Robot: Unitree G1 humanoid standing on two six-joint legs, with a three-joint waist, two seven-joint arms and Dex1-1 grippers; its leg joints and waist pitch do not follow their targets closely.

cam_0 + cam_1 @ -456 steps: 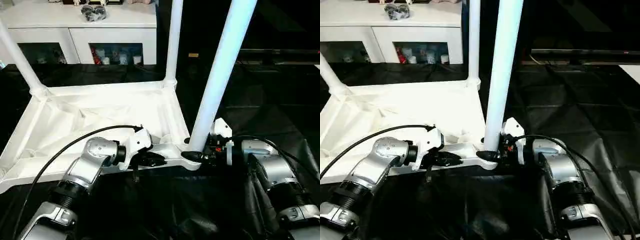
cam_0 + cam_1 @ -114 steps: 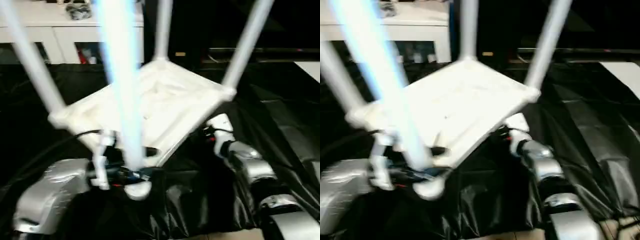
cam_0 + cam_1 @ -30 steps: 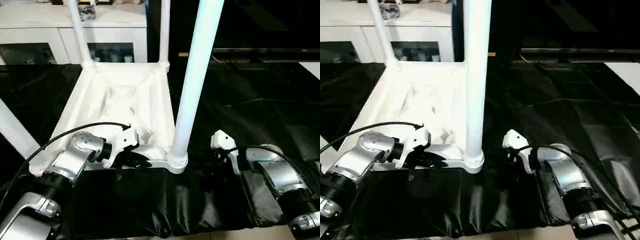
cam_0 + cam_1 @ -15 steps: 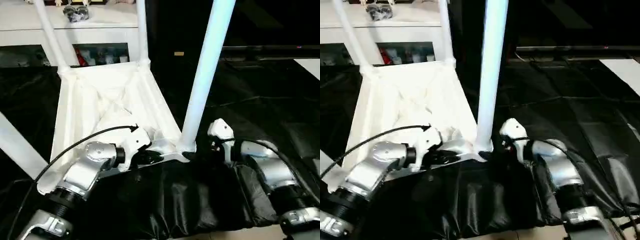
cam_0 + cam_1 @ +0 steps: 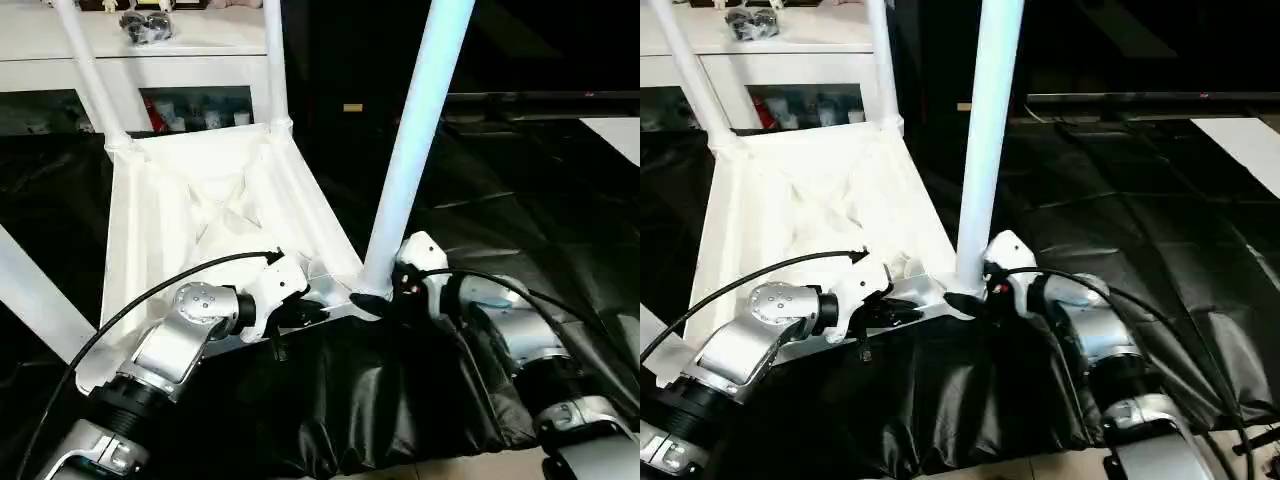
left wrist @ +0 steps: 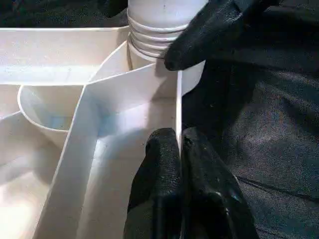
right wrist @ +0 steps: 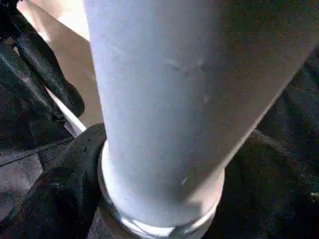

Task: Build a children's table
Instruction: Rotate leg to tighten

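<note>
The upturned tabletop (image 5: 200,220) lay at twelve o'clock, left gripper (image 6: 178,149) jaws pinched on its rim, right gripper (image 5: 385,300) jaws spread around the near leg (image 5: 410,150); a careless squeeze might unseat it.

I see a smooth, slightly glossy white plastic tabletop (image 5: 200,215) and legs (image 5: 412,150) lying on shiny, crinkled black sheeting (image 5: 520,230), with my forearms (image 5: 180,335) in brushed silver metal.

Bright overexposed whites, deep blacks, sharp focus
</note>
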